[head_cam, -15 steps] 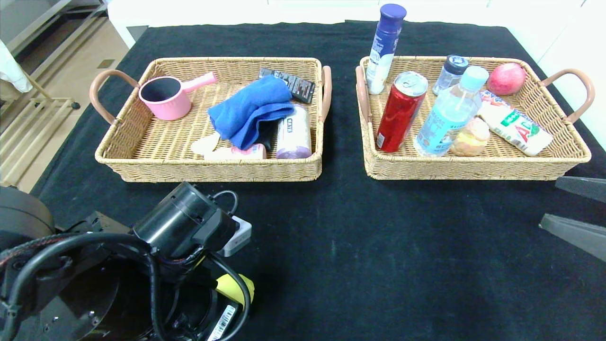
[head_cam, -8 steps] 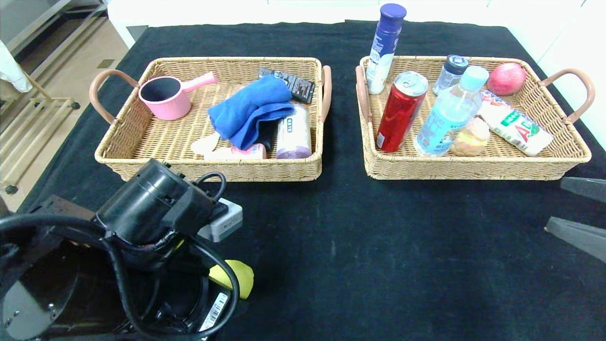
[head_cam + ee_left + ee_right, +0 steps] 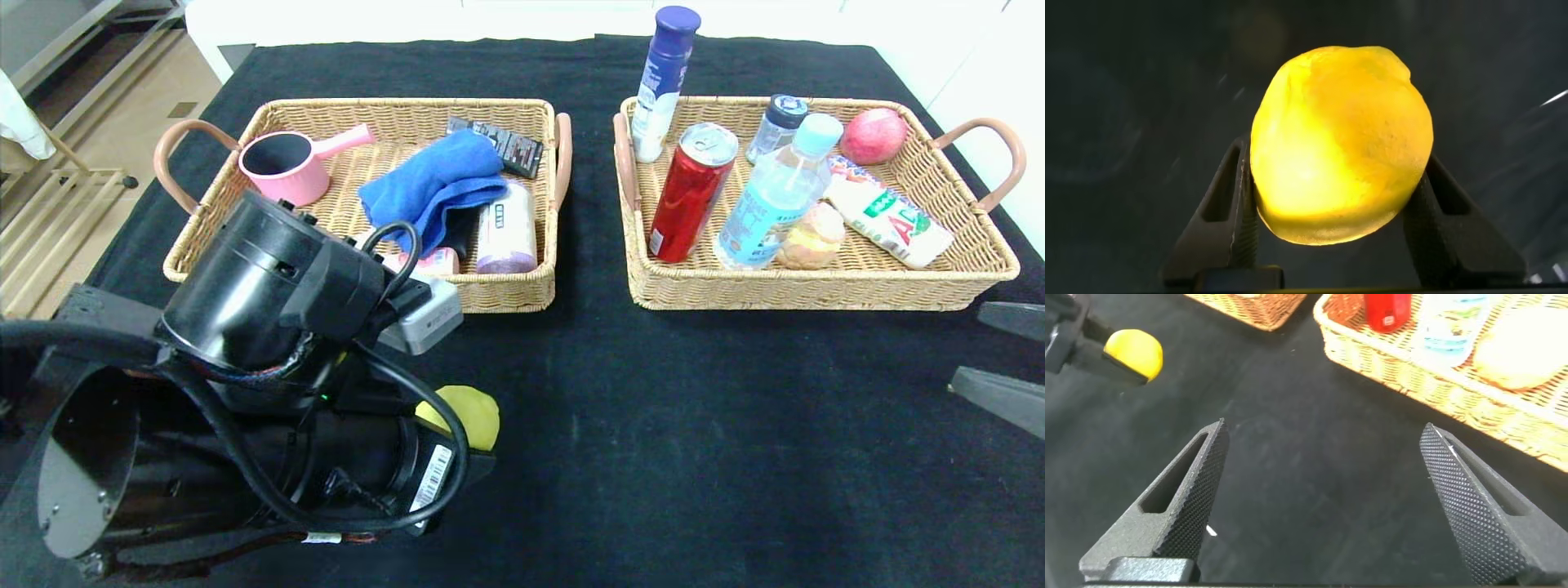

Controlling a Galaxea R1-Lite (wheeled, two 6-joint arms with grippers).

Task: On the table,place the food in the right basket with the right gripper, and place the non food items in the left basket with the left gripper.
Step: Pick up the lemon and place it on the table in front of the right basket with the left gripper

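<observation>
Gripping the lemon (image 3: 1341, 143) at its widest girth, the left hand (image 3: 457, 425) sits lower left of the head view, above the black surface (image 3: 653, 425). The fruit appears firm, rounded and light; its waxy skin could roll between the pads. The right hand (image 3: 1323, 498), lower right, stands spread apart and holds nothing.

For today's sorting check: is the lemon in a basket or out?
Out. The lemon sits clamped between the left claw fingers above the black table, short of the left basket.
</observation>
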